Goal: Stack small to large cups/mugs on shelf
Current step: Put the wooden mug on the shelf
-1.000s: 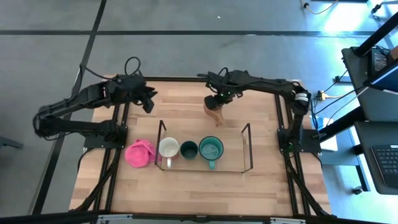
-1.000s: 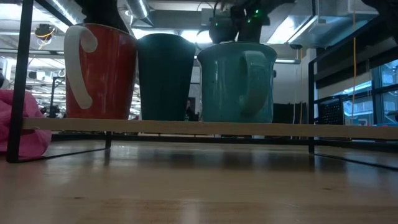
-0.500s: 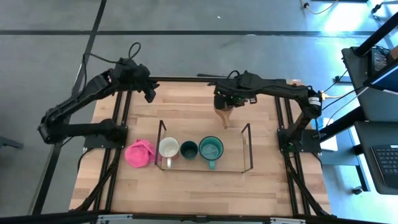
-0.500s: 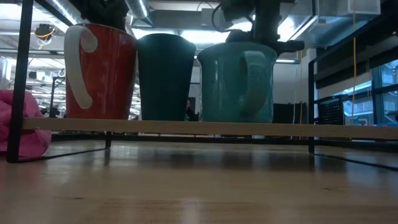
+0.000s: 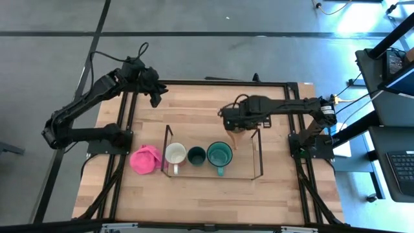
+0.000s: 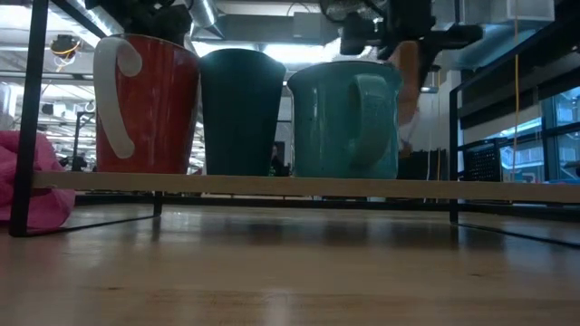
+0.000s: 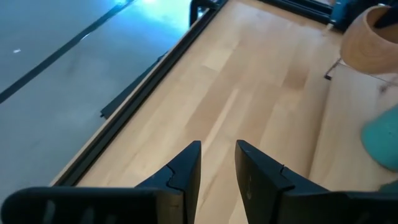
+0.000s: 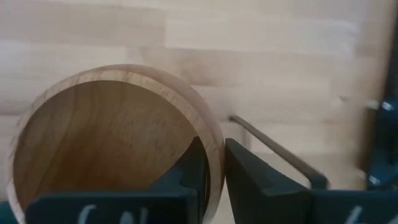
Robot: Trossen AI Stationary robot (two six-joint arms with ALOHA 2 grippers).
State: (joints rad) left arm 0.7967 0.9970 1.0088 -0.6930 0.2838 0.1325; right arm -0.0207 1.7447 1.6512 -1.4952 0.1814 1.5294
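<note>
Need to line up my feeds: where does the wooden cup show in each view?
High: wooden cup under right gripper, over the back right of the shelf.
Low: top right, behind teal mug.
Left wrist: top right corner.
Right wrist: fills the left.
Shared landmark: teal mug.

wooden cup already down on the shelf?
No, the right tool holds the wooden cup by its rim, in the air above the shelf, beside the teal mug.
</note>
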